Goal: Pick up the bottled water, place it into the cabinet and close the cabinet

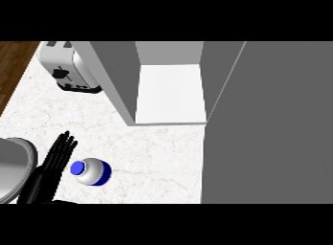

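The bottled water (pixel 95 173) stands upright on the marble counter (pixel 155 153), seen from above as a white round body with a blue cap (pixel 78 168). My left hand (pixel 51 167) is just to its left, fingers straight and pointing away from me, close beside the bottle without curling round it. The cabinet (pixel 171 91) is open ahead, showing a white shelf with nothing on it. Its grey door (pixel 275 124) stands open and fills the right side of the view. My right hand does not show.
A silver toaster (pixel 70 67) sits at the back left of the counter, next to the cabinet's left wall. A large grey rounded shape (pixel 5 167) fills the lower left edge. A wooden floor (pixel 3 72) lies beyond the counter's left edge.
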Controlling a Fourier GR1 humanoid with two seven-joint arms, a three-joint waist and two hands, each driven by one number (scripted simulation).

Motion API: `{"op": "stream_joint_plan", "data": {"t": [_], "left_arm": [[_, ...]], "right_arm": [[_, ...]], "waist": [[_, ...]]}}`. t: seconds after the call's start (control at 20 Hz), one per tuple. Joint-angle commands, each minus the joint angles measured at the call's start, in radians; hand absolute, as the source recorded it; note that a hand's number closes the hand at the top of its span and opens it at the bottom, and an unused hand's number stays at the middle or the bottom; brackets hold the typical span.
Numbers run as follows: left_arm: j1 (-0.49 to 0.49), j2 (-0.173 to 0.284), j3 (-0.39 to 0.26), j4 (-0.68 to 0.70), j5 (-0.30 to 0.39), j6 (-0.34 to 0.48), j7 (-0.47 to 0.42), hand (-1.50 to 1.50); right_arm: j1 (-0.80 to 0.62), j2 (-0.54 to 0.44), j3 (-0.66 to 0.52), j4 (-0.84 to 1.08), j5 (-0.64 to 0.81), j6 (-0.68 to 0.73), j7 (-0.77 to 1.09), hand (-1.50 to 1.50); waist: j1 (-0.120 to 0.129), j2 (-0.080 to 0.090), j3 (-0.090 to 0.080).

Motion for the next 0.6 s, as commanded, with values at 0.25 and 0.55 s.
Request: {"op": "stream_joint_plan", "data": {"t": [0.25,0.55], "left_arm": [[-0.131,0.025,0.033,0.358,-0.068,0.025,-0.225,-1.5],[-0.273,0.04,0.023,0.628,-0.073,-0.072,-0.322,-1.5]], "right_arm": [[0.11,-0.027,-0.026,-0.104,-0.068,0.042,-0.033,-1.5],[0.137,-0.063,-0.059,-0.129,-0.106,0.065,-0.047,-1.5]], "waist": [[0.004,0.0,0.0],[-0.009,0.004,-0.001]]}}
